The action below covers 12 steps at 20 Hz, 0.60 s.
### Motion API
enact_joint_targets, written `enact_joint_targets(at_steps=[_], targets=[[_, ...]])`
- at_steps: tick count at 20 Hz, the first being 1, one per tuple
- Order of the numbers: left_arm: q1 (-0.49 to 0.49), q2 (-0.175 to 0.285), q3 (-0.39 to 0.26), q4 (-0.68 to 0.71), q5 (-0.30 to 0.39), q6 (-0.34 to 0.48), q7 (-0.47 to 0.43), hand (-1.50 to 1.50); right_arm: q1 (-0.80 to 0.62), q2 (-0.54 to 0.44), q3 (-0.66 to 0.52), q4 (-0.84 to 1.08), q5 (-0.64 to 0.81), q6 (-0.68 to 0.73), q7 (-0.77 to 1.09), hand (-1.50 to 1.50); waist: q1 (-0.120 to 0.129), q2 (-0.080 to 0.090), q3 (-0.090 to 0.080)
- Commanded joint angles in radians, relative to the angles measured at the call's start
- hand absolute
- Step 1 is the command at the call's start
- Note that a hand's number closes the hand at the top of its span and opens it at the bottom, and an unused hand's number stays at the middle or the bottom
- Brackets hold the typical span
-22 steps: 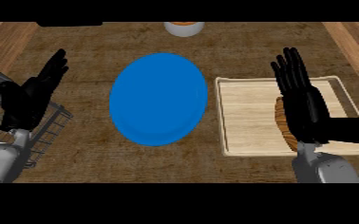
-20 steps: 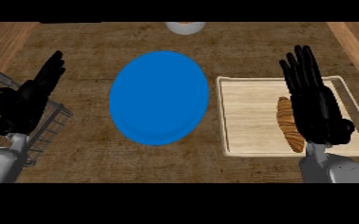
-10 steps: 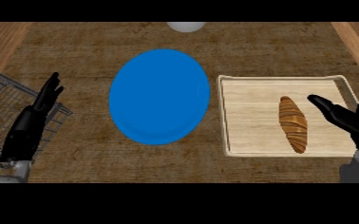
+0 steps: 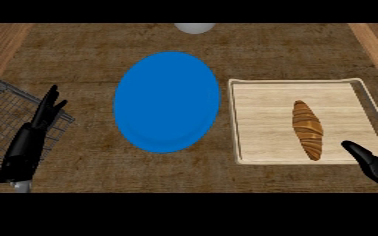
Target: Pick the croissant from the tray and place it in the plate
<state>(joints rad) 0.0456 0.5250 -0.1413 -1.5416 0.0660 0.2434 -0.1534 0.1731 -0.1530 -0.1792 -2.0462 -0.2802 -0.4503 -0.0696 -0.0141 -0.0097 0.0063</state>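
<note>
A brown croissant point(image 4: 307, 129) lies lengthwise on the pale wooden tray point(image 4: 258, 115) at the right. Left of the tray sits a blue plate point(image 4: 167, 101) with nothing on it. Only part of my right hand point(image 4: 363, 159) shows at the lower right corner, just off the croissant's near end and apart from it; its fingers are mostly out of view. At the lower left, my left hand point(image 4: 31, 140) rests edge-on with straight fingers over a wire basket, holding nothing.
A wire basket point(image 4: 16, 110) stands at the left edge under my left hand. A pale round object point(image 4: 194, 27) shows partly at the counter's far edge. Wooden borders run along the counter's left and right sides.
Both hands have dropped toward the view's lower edge. The right hand no longer covers the tray, so the whole croissant now shows. The croissant and plate have not moved.
</note>
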Motion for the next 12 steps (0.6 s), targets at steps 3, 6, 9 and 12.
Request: enact_joint_targets(at_steps=[3, 6, 9, 12], targets=[[0.062, 0.014, 0.024, 0.030, 0.020, -0.022, 0.018, 0.00, 0.170, -0.219, 0.024, -0.074, 0.076, 0.125, 0.213, -1.50, 0.008, 0.008, -0.009], [0.053, -0.016, 0.002, 0.079, -0.010, -0.010, -0.011, 0.00, 0.180, -0.311, 0.023, -0.049, 0.103, 0.184, 0.291, -1.50, 0.009, 0.015, -0.010], [0.028, -0.002, 0.034, 0.077, -0.002, -0.017, -0.013, 0.00, 0.123, -0.425, -0.060, -0.034, 0.057, 0.223, 0.444, -1.50, 0.019, 0.014, -0.009], [-0.022, -0.030, 0.008, 0.081, -0.022, -0.007, 0.041, 0.00, 0.065, -0.489, -0.030, -0.048, 0.062, 0.247, 0.588, -1.50, 0.018, 0.015, -0.008]])
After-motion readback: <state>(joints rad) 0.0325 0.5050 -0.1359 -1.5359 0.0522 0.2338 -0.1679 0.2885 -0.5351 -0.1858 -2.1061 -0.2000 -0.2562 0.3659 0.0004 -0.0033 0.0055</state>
